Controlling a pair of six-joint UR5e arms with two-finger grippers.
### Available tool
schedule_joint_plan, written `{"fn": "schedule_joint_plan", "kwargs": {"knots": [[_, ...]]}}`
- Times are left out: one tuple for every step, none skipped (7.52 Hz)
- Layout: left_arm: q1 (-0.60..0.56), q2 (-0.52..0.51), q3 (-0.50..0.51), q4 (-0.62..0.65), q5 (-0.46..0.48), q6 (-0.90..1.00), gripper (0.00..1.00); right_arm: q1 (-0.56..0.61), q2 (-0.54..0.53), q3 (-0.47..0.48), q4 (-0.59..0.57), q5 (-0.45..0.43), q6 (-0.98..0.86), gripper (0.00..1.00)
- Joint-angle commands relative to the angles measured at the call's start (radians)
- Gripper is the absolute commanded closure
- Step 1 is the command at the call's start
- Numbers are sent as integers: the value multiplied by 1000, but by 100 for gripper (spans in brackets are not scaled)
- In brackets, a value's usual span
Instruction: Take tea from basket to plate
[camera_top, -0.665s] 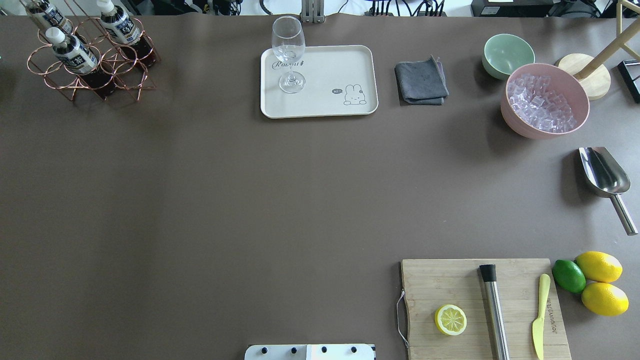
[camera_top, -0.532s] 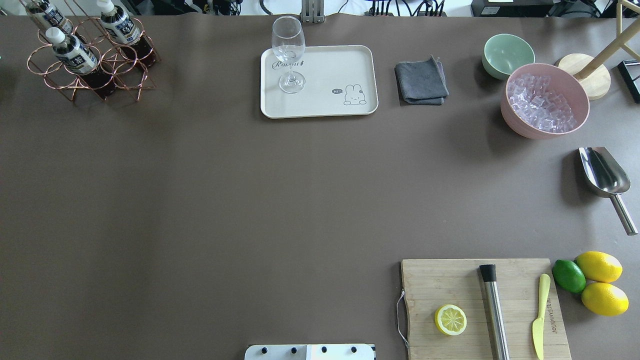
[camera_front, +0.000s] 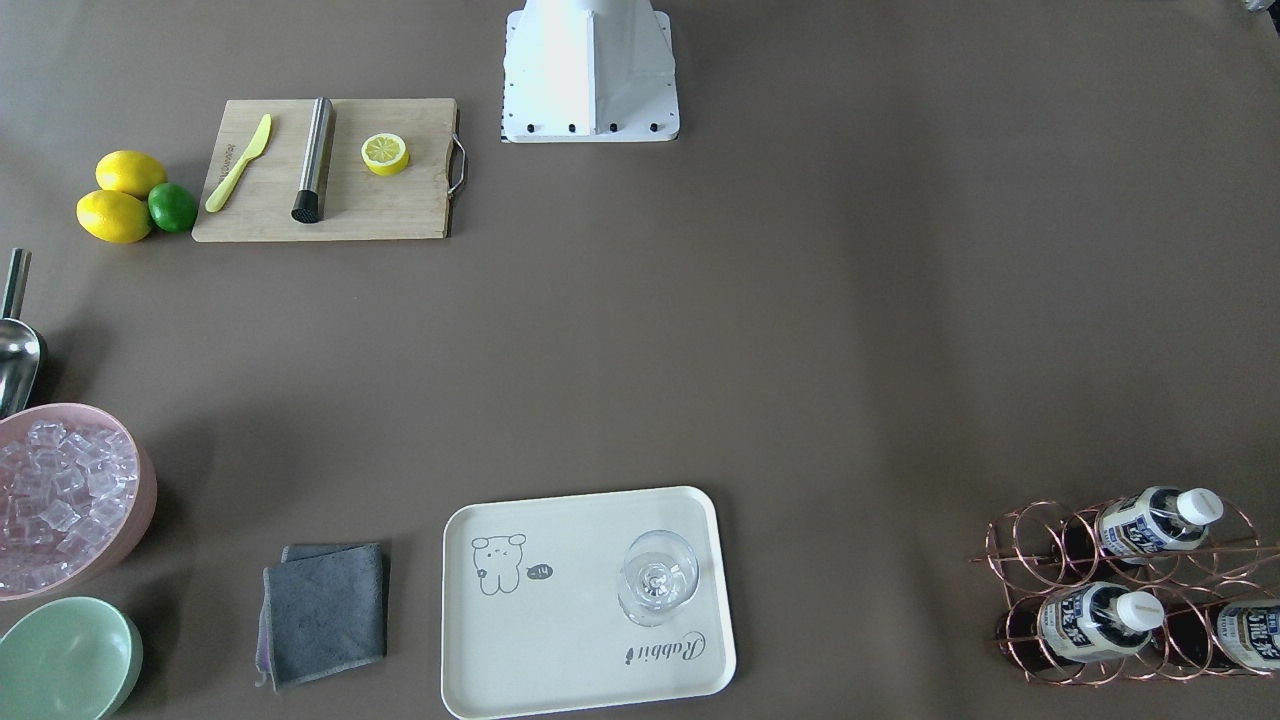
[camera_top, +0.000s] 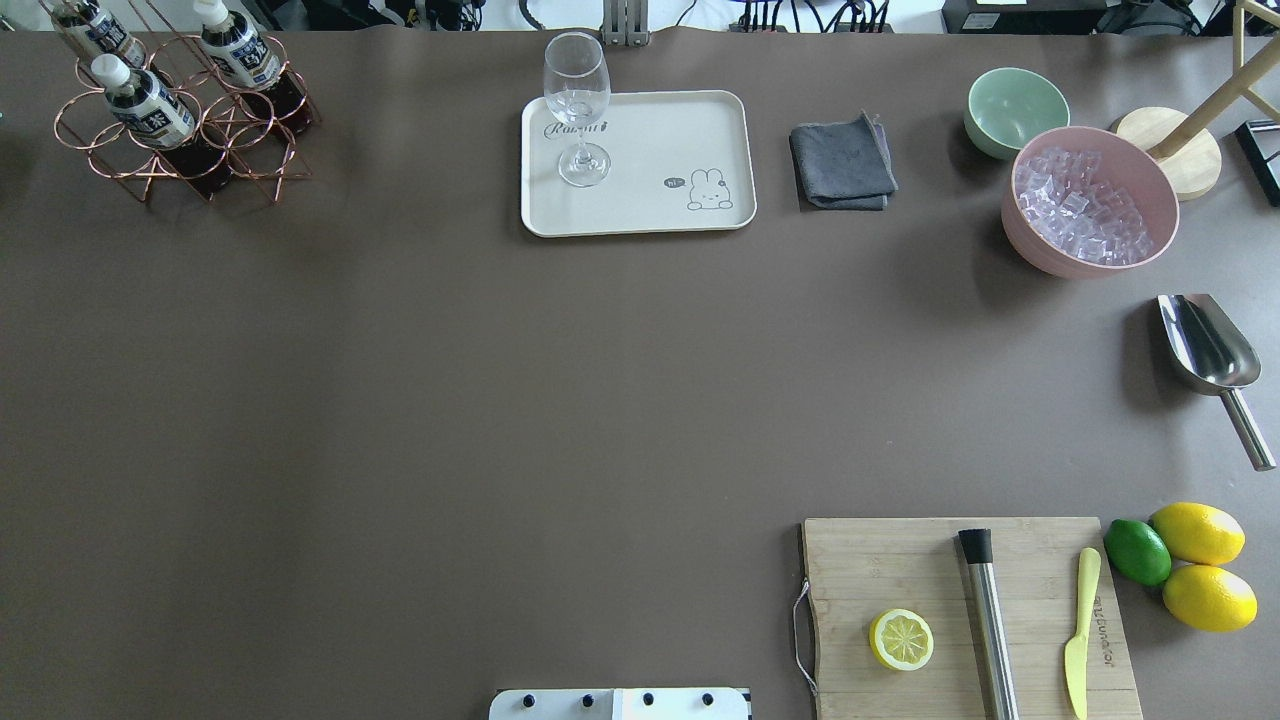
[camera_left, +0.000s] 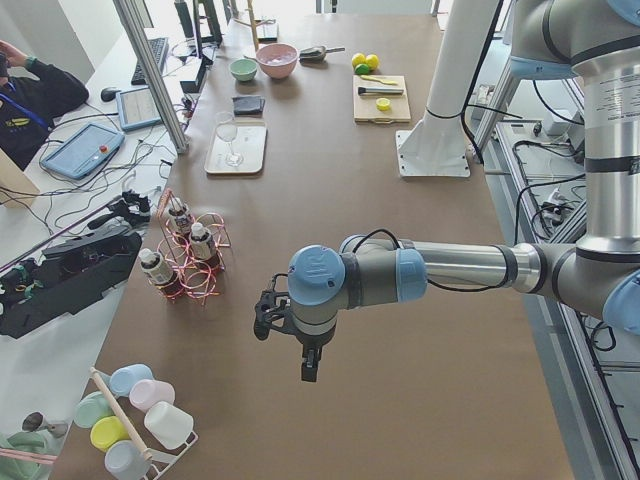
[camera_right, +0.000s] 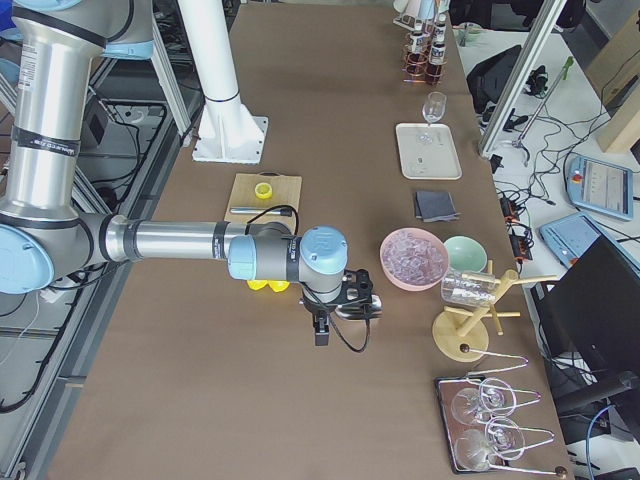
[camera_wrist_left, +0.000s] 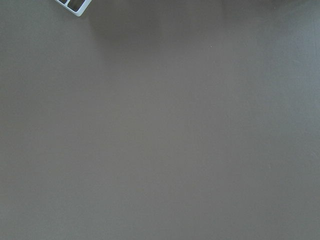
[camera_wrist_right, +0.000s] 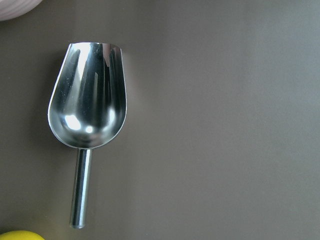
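Tea (camera_top: 150, 112) sits at the far end of your reach, so work outward from the robot. Nearest you, the left gripper (camera_left: 306, 362) hangs over bare table and the right gripper (camera_right: 320, 328) hangs over the table beside the scoop (camera_wrist_right: 87, 107). Both show only in the side views, both are spread open, and neither holds anything.

Farther out on the left, the basket (camera_top: 243, 150) holds three bottles, each standing in its own ring. The one nearest you looks the easiest to take. Expect a small, full bottle: some weight, a thin plastic wall that gives under pressure, and a glossy label that may slip.

Take it on the upper body just under the cap, above the wire, and squeeze firmly but not hard. Lift straight up, since the light basket could come up with it.

The plate (camera_top: 660, 140) lies well apart to the right, with a fragile glass (camera_top: 577, 110) on its left part. Aim for the bare side.
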Motion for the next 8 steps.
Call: {"fn": "schedule_joint_plan", "kwargs": {"knots": [[0, -73, -2, 1, 11, 0, 2, 0, -1, -4, -1, -2, 1, 0], [9, -111, 8, 3, 13, 2, 2, 0, -1, -4, -1, -2, 1, 0], [18, -148, 16, 4, 15, 2, 2, 1, -1, -2, -1, -2, -1, 0], [23, -179, 30, -6, 16, 5, 2, 1, -4, -4, -1, -6, -1, 0], [35, -253, 76, -3, 48, 68, 2, 1, -4, -4, -3, -17, 1, 0], [36, -277, 74, -8, 48, 156, 2, 1, -4, -4, -4, -20, 1, 0], [35, -285, 71, -17, 50, 302, 2, 1, -4, -4, -3, -28, -1, 0], [36, -286, 73, -32, 44, 439, 2, 1, -1, -4, -3, -44, -1, 0]]}}
